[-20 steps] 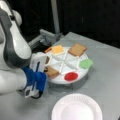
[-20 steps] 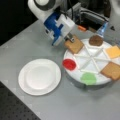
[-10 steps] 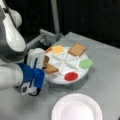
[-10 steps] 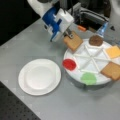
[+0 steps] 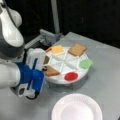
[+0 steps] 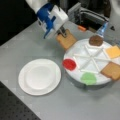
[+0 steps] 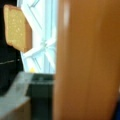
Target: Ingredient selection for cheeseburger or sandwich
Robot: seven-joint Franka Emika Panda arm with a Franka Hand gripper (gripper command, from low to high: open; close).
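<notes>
No legible text or labels anywhere.

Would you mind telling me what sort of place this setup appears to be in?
Probably a robotics lab bench: a grey table against a dark backdrop, a divided white tray of toy food, an empty paper plate, and the gripper at a toast slice.

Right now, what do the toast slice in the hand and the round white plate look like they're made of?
The toast slice held by the hand looks like rigid plastic or painted wood: flat, uniformly tan, with clean straight edges, though which of the two is unclear. The white plate looks like paper or thin foam, matte with a softly pressed rim and no glaze shine.
</notes>
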